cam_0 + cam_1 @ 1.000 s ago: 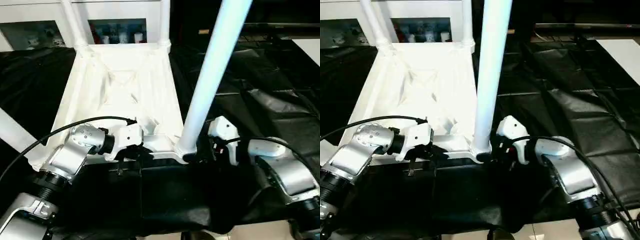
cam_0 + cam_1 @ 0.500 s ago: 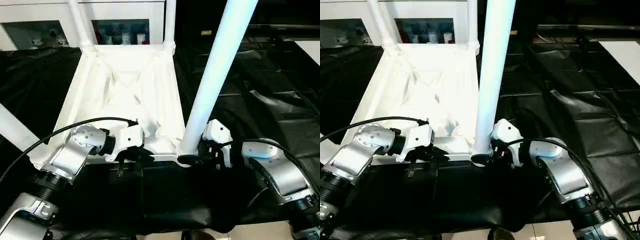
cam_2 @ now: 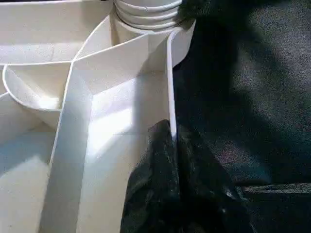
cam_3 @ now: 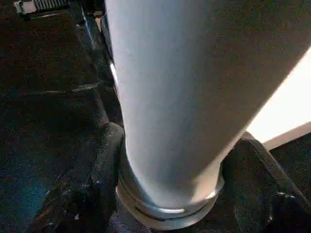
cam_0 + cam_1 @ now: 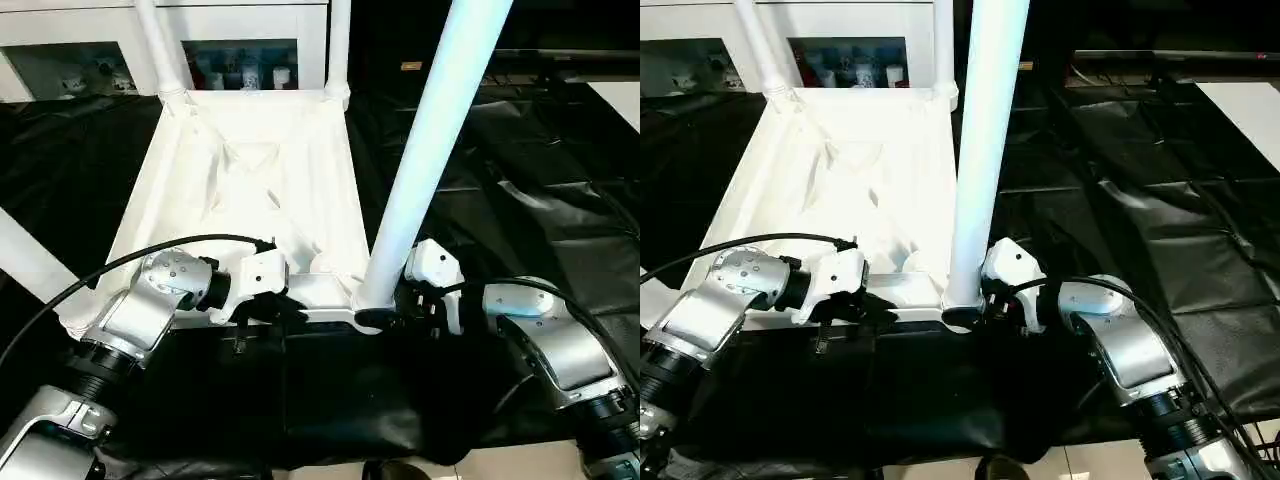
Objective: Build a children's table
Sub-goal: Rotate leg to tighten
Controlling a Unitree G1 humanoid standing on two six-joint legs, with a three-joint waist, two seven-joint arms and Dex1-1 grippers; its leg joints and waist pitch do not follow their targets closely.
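- Black sheeting [image 5: 520, 210] covers the work surface, creased and shiny, with a white cabinet [image 5: 230, 40] behind it holding small bottles on a shelf.
- The white tabletop [image 5: 250, 190] lies upside down on the sheeting, straight ahead of the robot, its ribbed X-braced underside facing up.
- Two far legs [image 5: 160, 45] stand upright in the far corner sockets.
- A third leg [image 5: 25, 265] shows at the near left corner, leaning out toward the picture's edge.
- The near right leg [image 5: 430, 150] stands in the near right corner socket [image 5: 960, 300], rising tall and tilting slightly to the right.
- The left gripper [image 3: 172, 145] is clamped on the thin near rim of the tabletop, one black finger on each side of the wall, between the two near corners.
- The right gripper [image 4: 170, 194] has its fingers [image 4: 92, 184] set on either side of the near right leg at its flared base, just above the socket; both look pressed against the tube.
- A black cable [image 5: 130, 260] loops over the silver left forearm [image 5: 140, 310].
- The right forearm [image 5: 555, 340] reaches in from the right, low over the sheeting.
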